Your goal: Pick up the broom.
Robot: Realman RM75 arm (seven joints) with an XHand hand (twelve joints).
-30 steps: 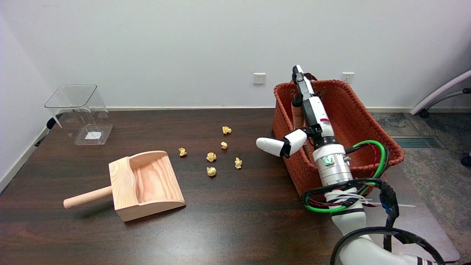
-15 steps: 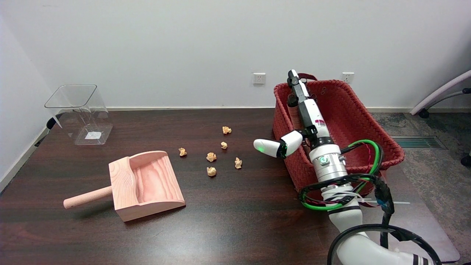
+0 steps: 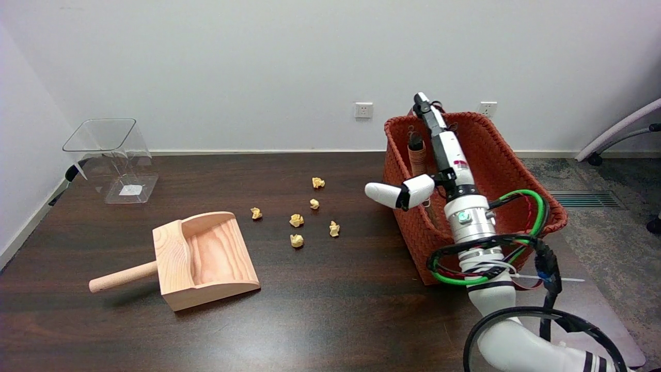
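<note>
The broom shows only as a brown wooden handle (image 3: 417,158) standing upright inside the red woven basket (image 3: 408,227), against its far left wall; the rest is hidden by the basket. My right hand (image 3: 445,150) reaches over the basket from the lower right. Its fingers (image 3: 427,111) stretch straight toward the far rim, just right of the handle. The thumb (image 3: 395,192) sticks out to the left, over the basket's near left wall. Nothing is held and the hand is open.
Several crumpled yellow paper balls (image 3: 296,220) lie mid-table. A wooden dustpan (image 3: 206,258) sits at the front left, its handle pointing left. A clear plastic bin (image 3: 116,157) stands at the far left. The dark table's right edge (image 3: 594,310) runs close behind the basket.
The hand swung slightly left half a second ago, then came back right and a little higher, staying beside the broom handle. Nothing was grasped.
</note>
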